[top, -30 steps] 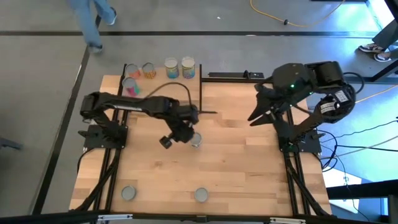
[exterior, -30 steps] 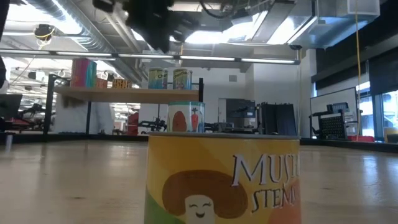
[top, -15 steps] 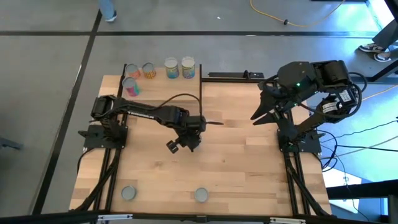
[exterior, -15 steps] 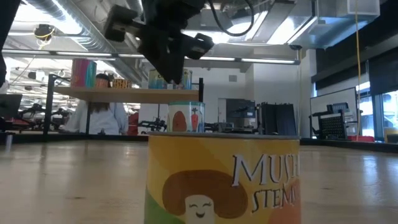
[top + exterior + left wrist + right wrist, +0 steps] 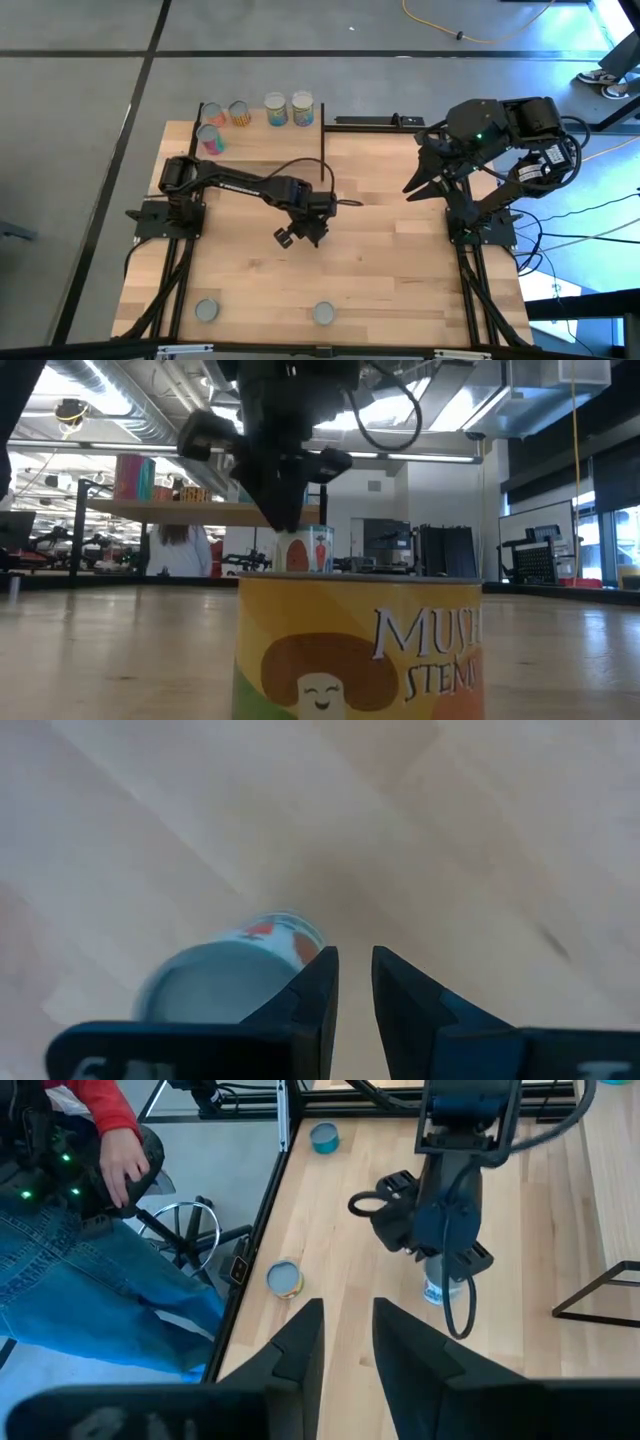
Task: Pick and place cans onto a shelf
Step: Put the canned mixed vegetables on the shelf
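Observation:
A can with a carrot label (image 5: pixel 305 550) stands upright on the table's middle. My left gripper (image 5: pixel 285 520) points steeply down right over it and hides it in the high view (image 5: pixel 310 230). In the left wrist view the can's grey top (image 5: pixel 215 995) lies beside one finger, outside the narrow empty gap of the open gripper (image 5: pixel 355 970). The shelf (image 5: pixel 180 512) stands at the table's far left with several cans on it (image 5: pixel 275 108). My right gripper (image 5: pixel 415 185) waits high at the right, open (image 5: pixel 348 1330). My left gripper comes at the can from above, its fingers pointing down at the can's top rim (image 5: pixel 300 945). One finger (image 5: pixel 315 985) overlaps that rim in the picture. I cannot tell whether it touches the can. The can stands upright on the table.
Two more cans stand near the table's near edge, one left (image 5: pixel 207 311) and one at the middle (image 5: pixel 324 314), the latter filling the low view's foreground (image 5: pixel 360 650). A black frame (image 5: pixel 380 122) lies along the far edge. A person sits beyond the table (image 5: pixel 110 1150).
My left gripper has come down and a little toward the table's right edge, from beside the carrot can to right over it. The can, which showed next to the gripper in the high view, is now covered by it and has not moved.

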